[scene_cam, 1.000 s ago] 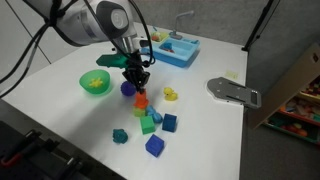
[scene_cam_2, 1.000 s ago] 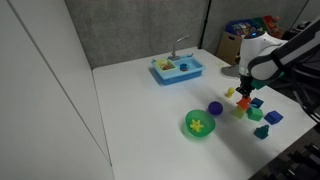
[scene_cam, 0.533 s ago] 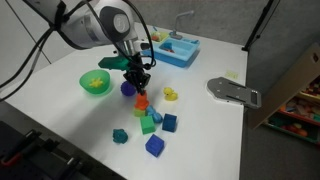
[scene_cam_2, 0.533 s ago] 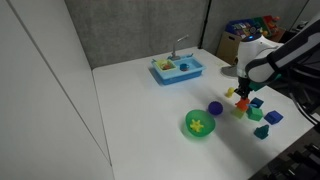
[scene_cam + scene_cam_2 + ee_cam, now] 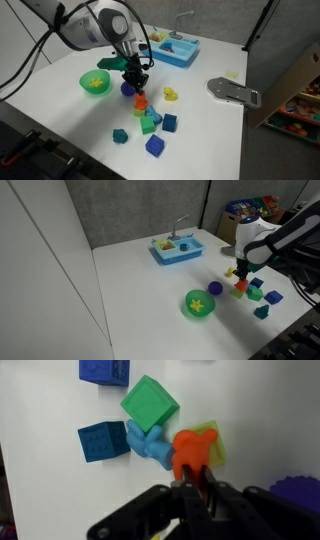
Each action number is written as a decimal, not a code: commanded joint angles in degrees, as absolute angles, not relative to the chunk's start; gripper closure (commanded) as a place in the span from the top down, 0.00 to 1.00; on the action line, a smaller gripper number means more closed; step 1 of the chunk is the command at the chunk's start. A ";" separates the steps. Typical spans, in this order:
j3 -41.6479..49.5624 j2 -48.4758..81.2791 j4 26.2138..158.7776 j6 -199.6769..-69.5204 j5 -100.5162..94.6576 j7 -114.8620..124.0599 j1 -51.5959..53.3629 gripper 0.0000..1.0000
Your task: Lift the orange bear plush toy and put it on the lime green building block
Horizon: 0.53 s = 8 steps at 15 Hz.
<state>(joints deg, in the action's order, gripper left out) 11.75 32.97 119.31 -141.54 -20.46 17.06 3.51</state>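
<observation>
My gripper [image 5: 197, 488] is shut on the lower part of the orange bear plush toy [image 5: 190, 448]. In the wrist view the bear lies against the lime green building block [image 5: 214, 444], which shows just behind it. In both exterior views the gripper [image 5: 137, 84] [image 5: 241, 269] points down over the cluster of blocks, with the bear [image 5: 141, 100] [image 5: 241, 281] at its fingertips. I cannot tell whether the bear rests on the lime block or only touches it.
Close by are a green block [image 5: 150, 405], a dark blue block [image 5: 102, 442], a light blue toy [image 5: 148, 444] and a purple ball [image 5: 127, 88]. A green bowl [image 5: 95, 83], a small yellow toy [image 5: 171, 95], a blue toy sink [image 5: 175, 50] and a grey plate [image 5: 233, 91] stand farther off.
</observation>
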 commanded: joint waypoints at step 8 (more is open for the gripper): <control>10.14 24.55 124.00 -138.92 -17.58 16.95 4.27 0.92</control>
